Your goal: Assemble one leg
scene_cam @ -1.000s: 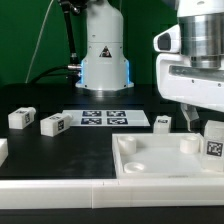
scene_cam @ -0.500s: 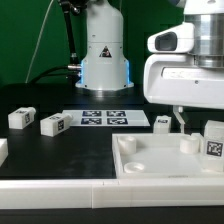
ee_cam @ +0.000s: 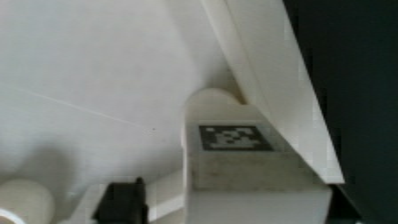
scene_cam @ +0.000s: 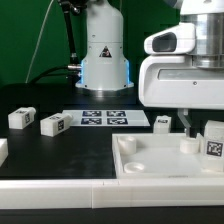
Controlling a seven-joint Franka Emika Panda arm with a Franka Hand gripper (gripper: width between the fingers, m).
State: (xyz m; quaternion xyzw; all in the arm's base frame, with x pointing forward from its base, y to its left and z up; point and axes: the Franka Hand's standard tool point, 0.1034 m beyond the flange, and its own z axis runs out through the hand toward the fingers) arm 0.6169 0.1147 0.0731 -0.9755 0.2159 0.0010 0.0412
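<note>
A leg [scene_cam: 214,140], a small white block with a black-and-white tag, stands on the right part of the large white tray-like piece [scene_cam: 150,160]. In the wrist view this leg [ee_cam: 231,150] sits against the tray's wall [ee_cam: 267,70], between my two dark fingers [ee_cam: 125,200]. My gripper [scene_cam: 186,122] hangs low over the tray, with a finger on each side of that leg. Its jaws stand apart, and in the wrist view the gripper [ee_cam: 228,205] has the leg in the gap. Three more legs lie on the black table [scene_cam: 22,117], [scene_cam: 54,124], [scene_cam: 164,122].
The marker board [scene_cam: 105,118] lies flat in front of the robot base [scene_cam: 104,60]. A white strip [scene_cam: 60,190] runs along the table's front edge. The tray has round corner sockets [scene_cam: 190,143].
My gripper has closed a little over the tray. The legs and the tray have not moved.
</note>
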